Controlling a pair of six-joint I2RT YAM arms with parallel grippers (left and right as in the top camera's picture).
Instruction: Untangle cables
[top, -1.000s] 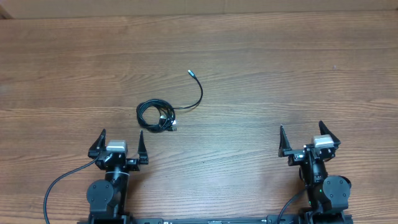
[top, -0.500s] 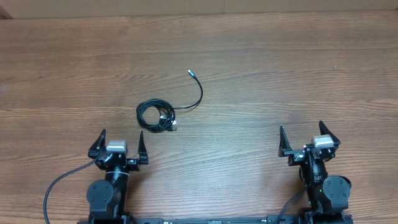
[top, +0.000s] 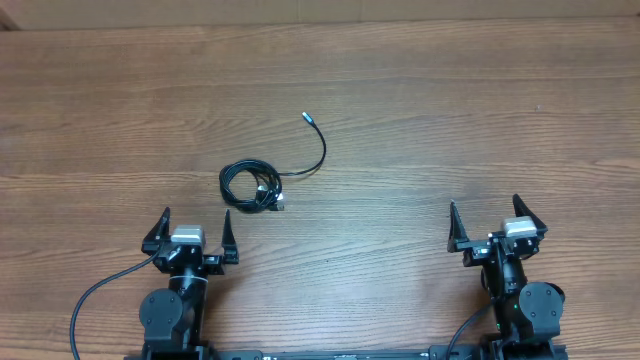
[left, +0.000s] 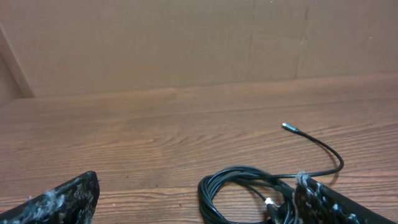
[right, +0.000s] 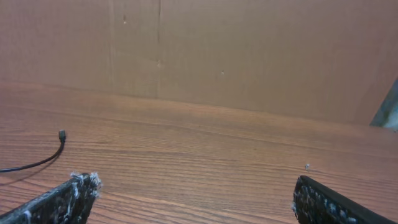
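The cables (top: 252, 185) lie as a small black coiled bundle on the wooden table, left of centre, with one strand curving up and right to a silver plug tip (top: 307, 117). In the left wrist view the coil (left: 249, 196) sits just ahead, against the right finger, its loose end (left: 286, 126) reaching away. The left gripper (top: 191, 229) stands open a little below the coil, nothing between its fingers. At the lower right the right gripper (top: 491, 220) is open and empty, far from the bundle. Only a cable end (right: 61, 134) shows at the left of its wrist view.
Thicker black arm cables (top: 95, 295) run from the arm bases at the table's near edge. A brown cardboard wall (left: 186, 43) stands along the table's far side. Bare wood (top: 450, 120) lies between and beyond the grippers.
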